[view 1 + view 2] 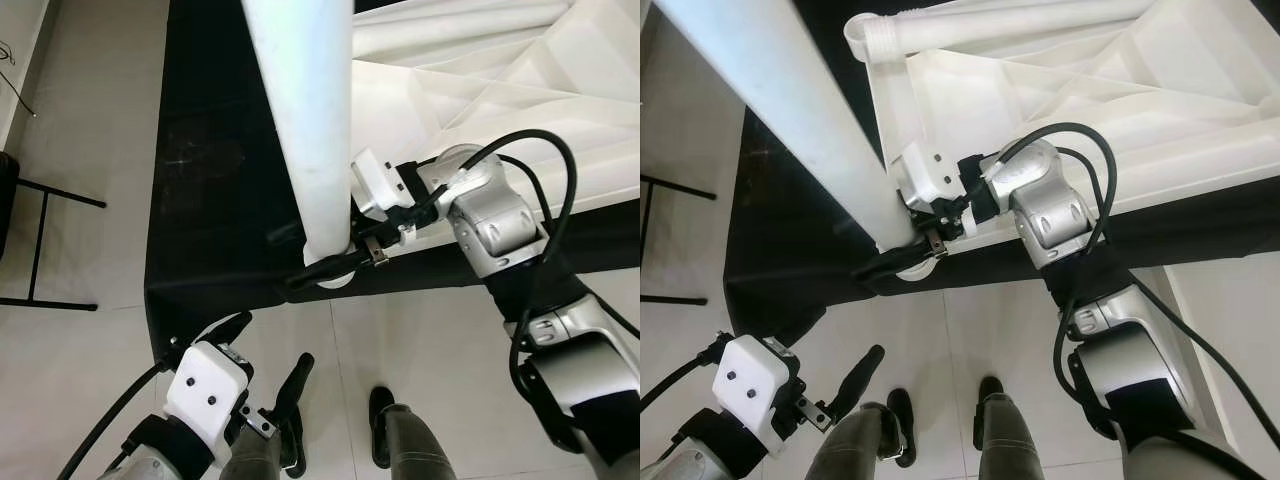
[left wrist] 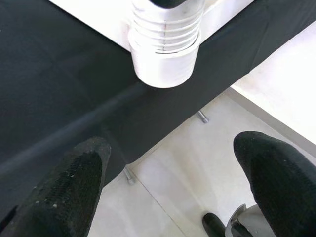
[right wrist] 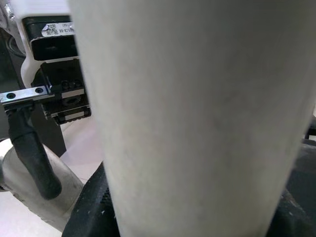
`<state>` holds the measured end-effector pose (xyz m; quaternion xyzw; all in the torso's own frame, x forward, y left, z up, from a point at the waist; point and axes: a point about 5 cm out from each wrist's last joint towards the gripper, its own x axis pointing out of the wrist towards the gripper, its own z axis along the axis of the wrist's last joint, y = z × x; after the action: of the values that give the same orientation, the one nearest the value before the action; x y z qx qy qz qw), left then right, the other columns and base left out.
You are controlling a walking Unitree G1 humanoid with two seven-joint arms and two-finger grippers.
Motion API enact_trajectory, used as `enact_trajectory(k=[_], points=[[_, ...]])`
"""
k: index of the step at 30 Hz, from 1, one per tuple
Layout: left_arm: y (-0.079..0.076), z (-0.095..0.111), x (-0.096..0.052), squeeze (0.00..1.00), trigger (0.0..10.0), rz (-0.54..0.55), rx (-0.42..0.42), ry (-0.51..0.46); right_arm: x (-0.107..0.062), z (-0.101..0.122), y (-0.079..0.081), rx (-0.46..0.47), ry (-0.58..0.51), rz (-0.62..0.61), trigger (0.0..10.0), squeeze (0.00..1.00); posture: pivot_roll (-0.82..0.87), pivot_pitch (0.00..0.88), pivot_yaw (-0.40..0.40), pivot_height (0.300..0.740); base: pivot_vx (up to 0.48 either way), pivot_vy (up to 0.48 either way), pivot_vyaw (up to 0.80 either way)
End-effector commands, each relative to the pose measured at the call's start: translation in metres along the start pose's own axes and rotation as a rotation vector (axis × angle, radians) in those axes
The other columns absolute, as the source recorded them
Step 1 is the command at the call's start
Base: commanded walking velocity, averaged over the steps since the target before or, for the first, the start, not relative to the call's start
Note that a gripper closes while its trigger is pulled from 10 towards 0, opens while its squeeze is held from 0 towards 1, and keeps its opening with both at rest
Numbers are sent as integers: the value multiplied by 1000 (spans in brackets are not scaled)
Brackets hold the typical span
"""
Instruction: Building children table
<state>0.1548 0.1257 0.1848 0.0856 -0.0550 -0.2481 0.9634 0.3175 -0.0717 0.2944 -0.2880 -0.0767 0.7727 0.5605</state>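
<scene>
A long white table leg (image 1: 305, 120) stands nearly upright at the near corner of the upturned white tabletop (image 1: 480, 80). My right gripper (image 1: 335, 268) is shut on the leg just above its threaded lower end (image 2: 165, 49). In the right wrist view the leg (image 3: 197, 123) sits close against the camera, with a black finger (image 3: 34, 148) on each side of it. My left gripper (image 1: 262, 358) hangs lower, in front of the table's edge and below the leg's end. It is open with nothing between its fingertips (image 2: 59, 192).
The tabletop rests on a table draped in black cloth (image 1: 220, 150). Another white leg (image 1: 990, 22) lies along the tabletop's far edge. A black metal frame (image 1: 40, 240) stands on the tiled floor at the left. My feet (image 1: 382, 425) are near the table's edge.
</scene>
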Motion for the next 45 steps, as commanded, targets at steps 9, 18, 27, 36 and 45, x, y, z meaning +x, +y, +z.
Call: enact_trajectory(k=[9, 18, 27, 36, 45], points=[[-1, -4, -2, 0, 10000, 3, -5, 22, 25, -38, 8, 191, 73, -86, 10000, 0, 84, 440, 79, 740, 0, 0, 0], [0, -5, -3, 0, 10000, 3, -4, 23, 18, -52, 4, 281, 109, -426, 10000, 0, 76, 440, 77, 740, 0, 0, 0], [1, -5, -3, 0, 10000, 10, 2, 30, 45, -60, 33, 344, 213, -1123, 10000, 0, 82, 443, 82, 740, 0, 0, 0], [3, -7, -3, 0, 10000, 13, 17, 37, 67, -48, 15, 344, 135, -1148, 10000, 0, 88, 430, 77, 740, 0, 0, 0], [4, -6, -2, 0, 10000, 22, 21, 34, 66, -43, 11, 355, 153, -1228, 10000, 0, 89, 432, 77, 740, 0, 0, 0]])
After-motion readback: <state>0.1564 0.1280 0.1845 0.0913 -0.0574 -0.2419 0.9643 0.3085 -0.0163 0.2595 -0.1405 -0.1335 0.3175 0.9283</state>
